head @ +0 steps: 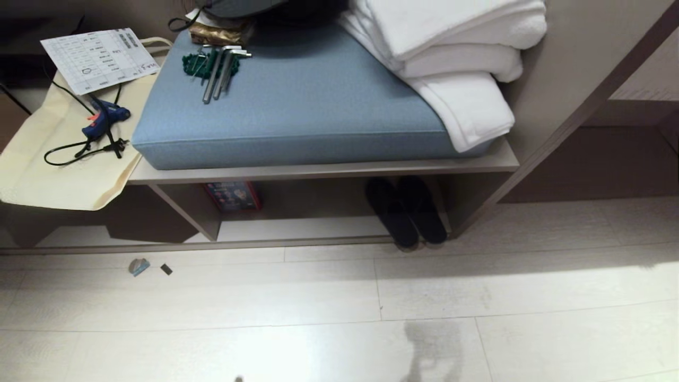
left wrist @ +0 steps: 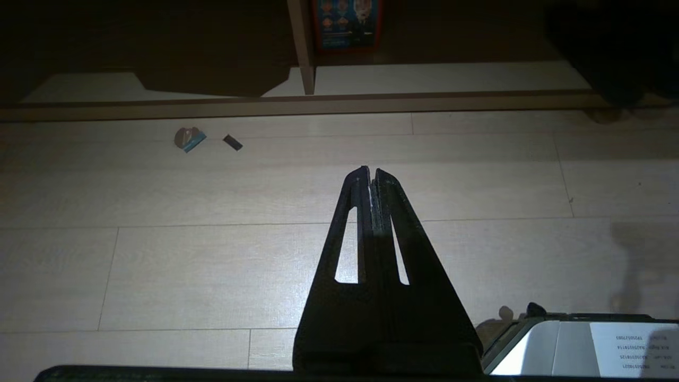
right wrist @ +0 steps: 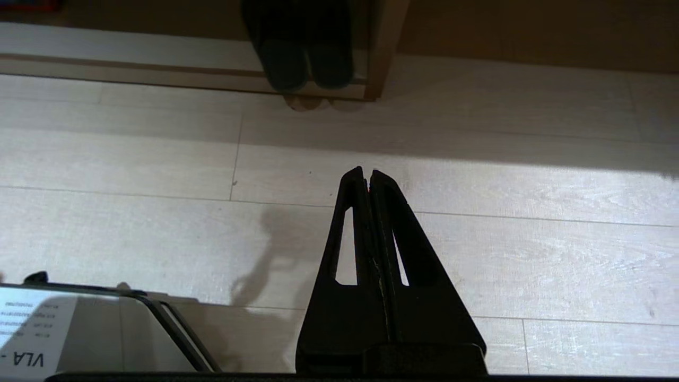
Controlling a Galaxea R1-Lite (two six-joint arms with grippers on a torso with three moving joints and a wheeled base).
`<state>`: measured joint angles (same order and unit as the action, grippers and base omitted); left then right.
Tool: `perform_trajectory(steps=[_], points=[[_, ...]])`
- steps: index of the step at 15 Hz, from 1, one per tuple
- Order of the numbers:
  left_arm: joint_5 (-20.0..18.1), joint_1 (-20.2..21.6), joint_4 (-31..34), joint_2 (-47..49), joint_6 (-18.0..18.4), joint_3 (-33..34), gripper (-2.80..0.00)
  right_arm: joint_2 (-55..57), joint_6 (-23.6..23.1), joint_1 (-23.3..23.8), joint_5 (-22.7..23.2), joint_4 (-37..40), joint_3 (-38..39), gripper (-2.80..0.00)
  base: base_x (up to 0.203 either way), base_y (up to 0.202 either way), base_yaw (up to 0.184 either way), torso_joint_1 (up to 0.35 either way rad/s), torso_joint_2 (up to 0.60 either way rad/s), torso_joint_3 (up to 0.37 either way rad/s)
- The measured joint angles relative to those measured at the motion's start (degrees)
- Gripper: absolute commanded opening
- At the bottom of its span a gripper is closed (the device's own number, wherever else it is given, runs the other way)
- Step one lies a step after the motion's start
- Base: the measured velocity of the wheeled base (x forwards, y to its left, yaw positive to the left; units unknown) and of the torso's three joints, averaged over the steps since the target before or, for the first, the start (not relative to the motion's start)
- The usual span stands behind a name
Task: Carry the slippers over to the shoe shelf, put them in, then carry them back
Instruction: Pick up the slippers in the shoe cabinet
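The two dark slippers (head: pixel 407 213) lie side by side in the right end of the shoe shelf (head: pixel 323 171), their near ends sticking out slightly over its front edge. The right wrist view shows the slippers (right wrist: pixel 306 50) beside an upright board of the shoe shelf (right wrist: pixel 384 48). My right gripper (right wrist: pixel 367 172) is shut and empty above the pale floor, well short of them. My left gripper (left wrist: pixel 371 171) is also shut and empty over the floor, facing the shelf's thin divider (left wrist: pixel 302 48). Neither arm shows in the head view.
A blue cushion (head: pixel 297 106) tops the shelf, carrying hex keys (head: pixel 220 69) and stacked white towels (head: pixel 451 58). A cream bag (head: pixel 63 154) with a glue gun (head: pixel 103 119) and a paper sheet lies at the left. A red box (head: pixel 232 195) stands inside. Small scraps (head: pixel 139 266) lie on the floor.
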<state>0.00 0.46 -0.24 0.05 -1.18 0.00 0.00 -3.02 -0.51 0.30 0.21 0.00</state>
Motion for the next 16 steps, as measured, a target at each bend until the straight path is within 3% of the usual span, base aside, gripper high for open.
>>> perform_trajectory(steps=[16], points=[[-0.02,-0.02,0.02,0.00,-0.02,0.00,-2.80,0.00,-0.56,0.00,0.13,-0.02,0.00,-2.80,0.000,0.000,0.000,0.003,0.00,0.203]])
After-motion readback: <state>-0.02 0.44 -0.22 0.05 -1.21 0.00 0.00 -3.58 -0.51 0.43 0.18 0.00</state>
